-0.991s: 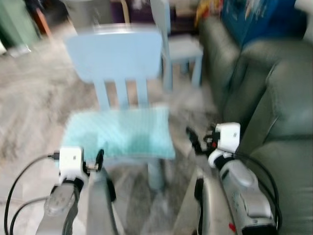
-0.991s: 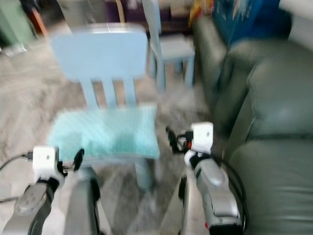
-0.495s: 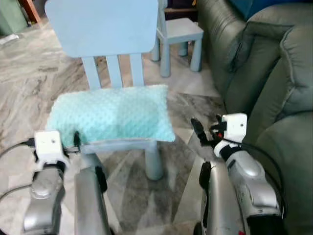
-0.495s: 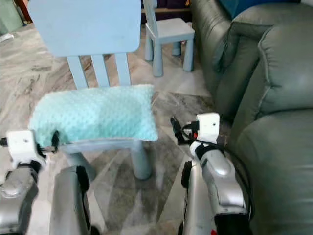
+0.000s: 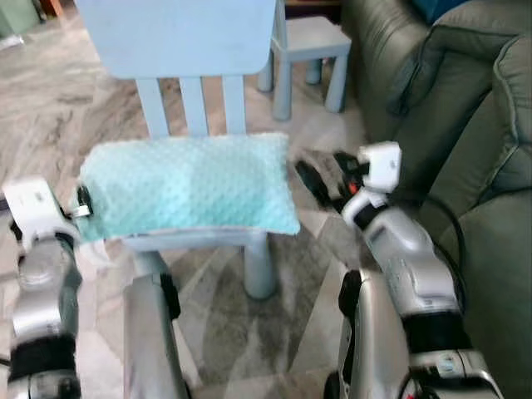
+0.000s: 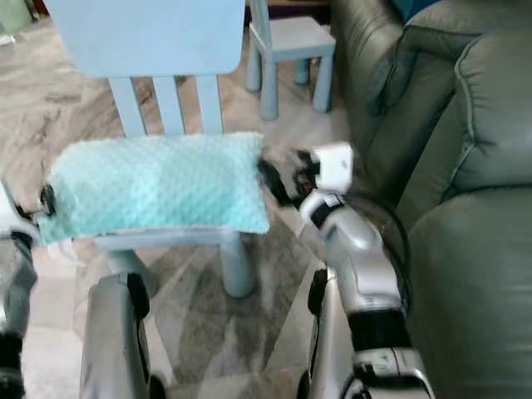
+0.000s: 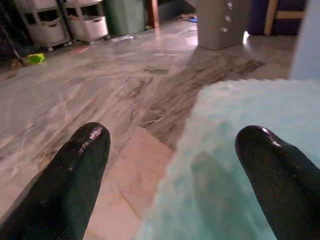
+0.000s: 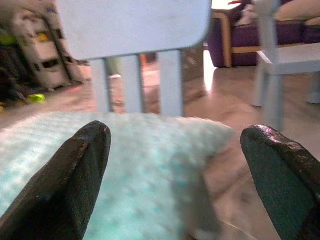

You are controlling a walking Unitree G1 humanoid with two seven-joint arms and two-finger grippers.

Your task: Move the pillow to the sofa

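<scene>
A mint-green dotted pillow (image 5: 187, 184) lies on the seat of a light blue child's chair (image 5: 187, 37). My left gripper (image 5: 83, 203) is at the pillow's left end, open; in the left wrist view its fingers (image 7: 82, 150) are spread, with the pillow's edge (image 7: 240, 200) just ahead between them. My right gripper (image 5: 312, 179) is at the pillow's right end, also open; the right wrist view has the pillow (image 8: 150, 170) lying ahead between its spread fingertips (image 8: 90, 145). Neither gripper holds anything. The grey-green sofa (image 5: 465, 125) stands on the right.
A second small blue chair (image 5: 309, 41) stands behind, close to the sofa's arm. Marble floor (image 5: 224, 316) surrounds the chair. Storage drawers (image 7: 90, 27) and a grey cabinet (image 7: 220, 22) stand far off to the left.
The view has shifted downward and closer. Both arms have come down and reached forward: the left gripper swung out to the pillow's left end, the right gripper advanced to its right end.
</scene>
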